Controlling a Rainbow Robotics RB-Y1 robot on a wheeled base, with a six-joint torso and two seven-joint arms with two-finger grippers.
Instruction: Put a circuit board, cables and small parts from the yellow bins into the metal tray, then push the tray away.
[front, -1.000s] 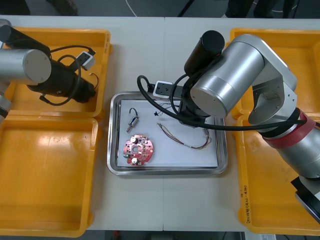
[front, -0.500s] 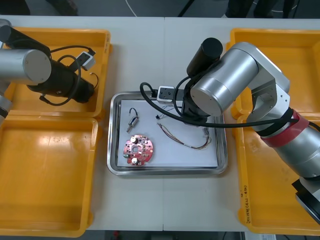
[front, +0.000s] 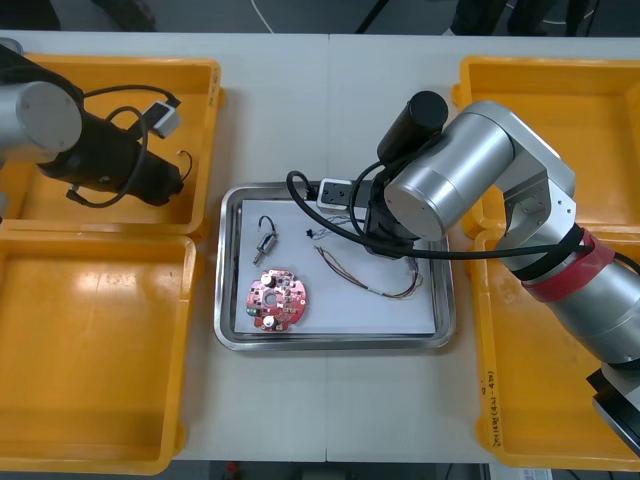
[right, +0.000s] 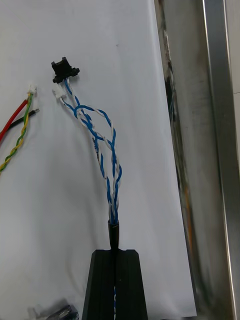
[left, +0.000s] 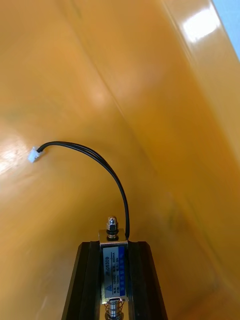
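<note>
Right gripper: my right gripper (right: 114, 255) hangs low over the metal tray (front: 335, 345), its fingers pinched onto 1 end of the twisted blue and white cable (right: 102, 145).
Cable's place: it runs out from my fingertips across the tray's white inside. Its black connector (right: 64, 70) is at the far end, just beside the tip of the red and yellow cable (right: 17, 125). It looks to be resting on the white, though I cannot be sure.
Cable's feel: I judge it light and limp, with no stiffness to steer by. It will fall wherever it droops, and its loose loops could catch on the neighbouring cable.
Cable's best hold: the dark sleeved end where the strands gather, which is where I have it. The small plugs look too fragile to squeeze.
Left gripper: my left gripper (left: 114, 250) is inside the far yellow bin (left: 60, 75) on my left, closed on a small metal part (left: 113, 265).
Part's feel: I judge it dense, rigid and smooth, so it may slip. The 2 flat sides of its body suit my fingers best.
Part's lead: a black cable (left: 100, 162) arcs off it to a white plug. It is springy and will trail behind.
Also in tray: the round red circuit board (front: 278, 300).
</note>
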